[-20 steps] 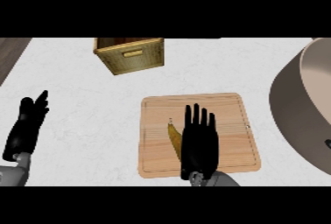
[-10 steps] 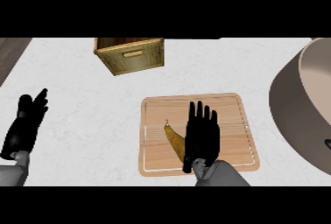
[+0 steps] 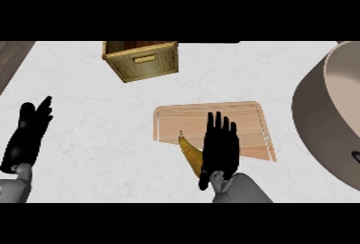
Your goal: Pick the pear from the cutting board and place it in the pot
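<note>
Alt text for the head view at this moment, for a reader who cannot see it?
The robot's right hand lies flat, fingers straight, over a wooden cutting board, covering most of a yellowish pear at the board's near left edge. A large pot sits at right, a wooden box behind, and the open left hand rests at far left.

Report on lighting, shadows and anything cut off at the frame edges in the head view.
Head view: even, soft light without glare; the large beige pot is cropped by the right edge; the black right hand, fingers straight, covers most of the yellow-brown pear on the light wooden cutting board.
</note>
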`<state>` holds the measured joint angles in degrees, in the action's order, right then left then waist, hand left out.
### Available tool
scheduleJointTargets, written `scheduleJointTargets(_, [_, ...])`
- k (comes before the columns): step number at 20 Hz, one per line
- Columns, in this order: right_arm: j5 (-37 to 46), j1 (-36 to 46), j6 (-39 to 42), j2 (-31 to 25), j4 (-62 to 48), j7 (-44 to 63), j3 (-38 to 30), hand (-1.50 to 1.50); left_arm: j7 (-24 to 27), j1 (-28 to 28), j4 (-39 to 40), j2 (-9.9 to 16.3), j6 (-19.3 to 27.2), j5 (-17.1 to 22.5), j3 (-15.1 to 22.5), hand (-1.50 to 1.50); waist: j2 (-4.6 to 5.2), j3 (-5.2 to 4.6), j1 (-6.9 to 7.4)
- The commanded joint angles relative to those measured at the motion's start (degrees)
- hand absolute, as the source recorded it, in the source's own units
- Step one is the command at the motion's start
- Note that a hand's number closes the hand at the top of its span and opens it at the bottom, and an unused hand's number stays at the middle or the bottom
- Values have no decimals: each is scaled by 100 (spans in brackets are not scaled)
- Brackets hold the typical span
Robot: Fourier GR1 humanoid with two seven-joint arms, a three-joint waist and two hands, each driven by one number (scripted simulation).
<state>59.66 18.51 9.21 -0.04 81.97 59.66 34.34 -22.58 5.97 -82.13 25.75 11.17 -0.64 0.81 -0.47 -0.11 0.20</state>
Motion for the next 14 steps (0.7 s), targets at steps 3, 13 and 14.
scheduleJointTargets(3, [203, -182, -275, 4, -271, -135, -28, 150, 24, -131, -128, -320, 41, -378, -17, 0, 45, 12, -8])
scheduleJointTargets(13, [1072, 462, -220, -169, -436, -506, 10, 150, 80, 240, 267, -244, -225, -340, -321, 0, 50, 10, -27])
scheduleJointTargets(14, [1228, 500, -245, 2, -348, -199, 216, 150, 16, 326, 335, -267, -273, -296, -353, 0, 48, 10, -24])
